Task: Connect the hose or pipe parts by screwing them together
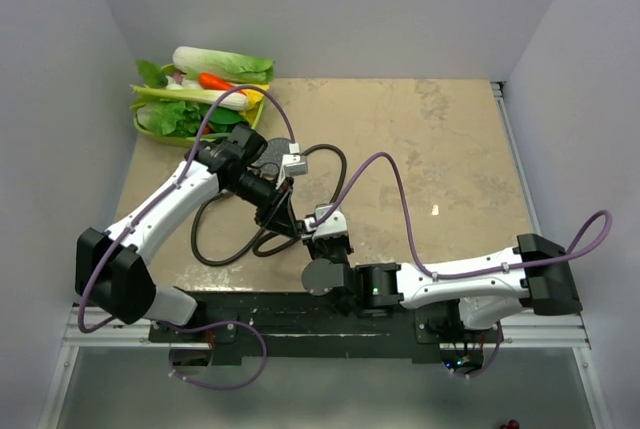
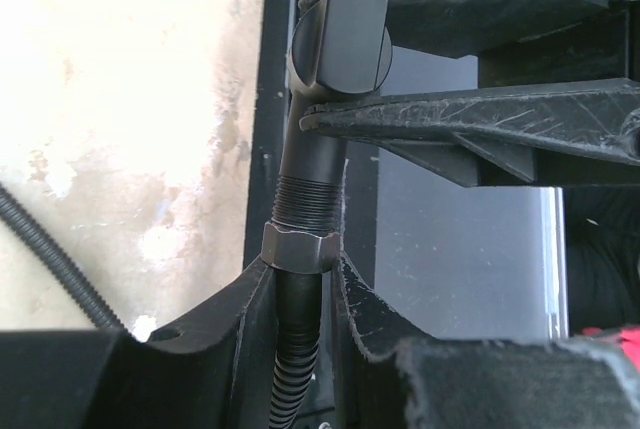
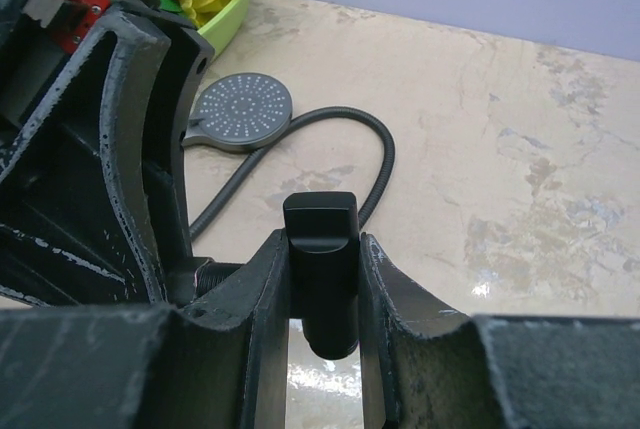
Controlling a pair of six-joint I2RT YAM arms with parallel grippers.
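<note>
The left gripper (image 2: 300,284) pinched the hose (image 2: 290,359) just under its nut (image 2: 300,246). The right gripper (image 3: 322,254) clamped a dark fitting (image 3: 320,224). The nut sat at the foot of the fitting's thread (image 2: 310,199), seemingly barely screwed on.

Dark grey, dotted shower head (image 3: 240,109)

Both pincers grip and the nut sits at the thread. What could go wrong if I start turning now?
Most of the thread shows bare above the hose nut, and the black fitting seems to lean off the hose's line: it may cross-thread.
The right pincer clamps the fitting's smooth sides; it may slip under torque.
The hose loops to the shower head on the table; twisting could kink it or drag the head.
</note>
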